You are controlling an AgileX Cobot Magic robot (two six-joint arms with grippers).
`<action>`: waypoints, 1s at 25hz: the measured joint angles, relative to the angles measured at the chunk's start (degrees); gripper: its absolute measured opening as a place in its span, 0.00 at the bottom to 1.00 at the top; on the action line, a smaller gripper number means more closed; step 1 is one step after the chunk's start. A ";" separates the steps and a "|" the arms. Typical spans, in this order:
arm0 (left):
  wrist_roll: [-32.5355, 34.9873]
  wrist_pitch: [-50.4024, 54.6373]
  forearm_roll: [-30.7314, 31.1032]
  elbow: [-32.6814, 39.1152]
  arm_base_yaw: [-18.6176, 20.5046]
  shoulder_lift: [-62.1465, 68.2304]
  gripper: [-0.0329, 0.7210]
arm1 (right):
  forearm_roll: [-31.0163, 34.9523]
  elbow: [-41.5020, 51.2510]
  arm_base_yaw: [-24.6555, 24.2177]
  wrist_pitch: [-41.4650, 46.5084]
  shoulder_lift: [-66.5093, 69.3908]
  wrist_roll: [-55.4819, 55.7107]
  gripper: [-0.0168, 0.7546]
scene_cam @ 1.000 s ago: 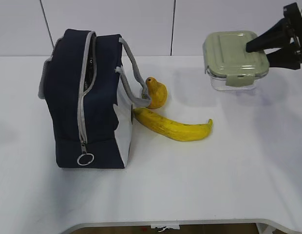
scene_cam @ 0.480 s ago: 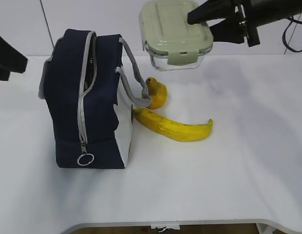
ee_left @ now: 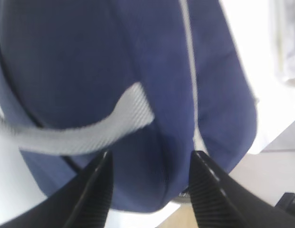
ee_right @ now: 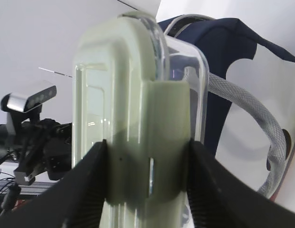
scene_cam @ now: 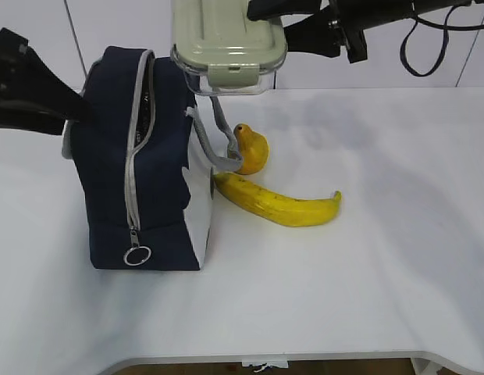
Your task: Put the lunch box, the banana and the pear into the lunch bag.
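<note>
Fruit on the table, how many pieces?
2. The pear sits just right of the lunch bag, by its handle. The banana lies in front of the pear. Nothing shows whether more fruit is inside the bag.

One lunch bag (scene_cam: 140, 164) stands on the desk (scene_cam: 343, 289), with two grey handles (scene_cam: 215, 129) and one zipper that ends in one metal ring pull (scene_cam: 137, 255). There is one lunch box (scene_cam: 226, 43), one pear (scene_cam: 250, 148) and one banana (scene_cam: 279, 203). Two robot arms show, each with two fingers (ee_left: 97, 190).
</note>
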 joint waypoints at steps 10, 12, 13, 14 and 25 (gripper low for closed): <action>0.14 2.75 -0.52 -4.73 -0.50 5.11 0.41 | 2.98 0.00 3.86 -5.47 0.00 0.13 0.50; 0.14 2.88 -0.28 -4.88 -0.50 5.11 0.24 | 3.39 0.00 4.81 -5.51 0.00 0.22 0.50; 0.14 2.88 0.09 -4.88 -0.50 5.11 0.16 | 3.86 0.00 5.14 -5.51 0.29 0.22 0.50; 0.14 2.88 0.53 -4.88 -0.50 5.11 0.10 | 4.41 0.00 5.42 -5.51 0.54 0.22 0.50; 0.14 2.97 0.85 -4.88 -0.50 5.11 0.04 | 7.00 -0.09 9.26 -11.06 3.38 0.22 0.50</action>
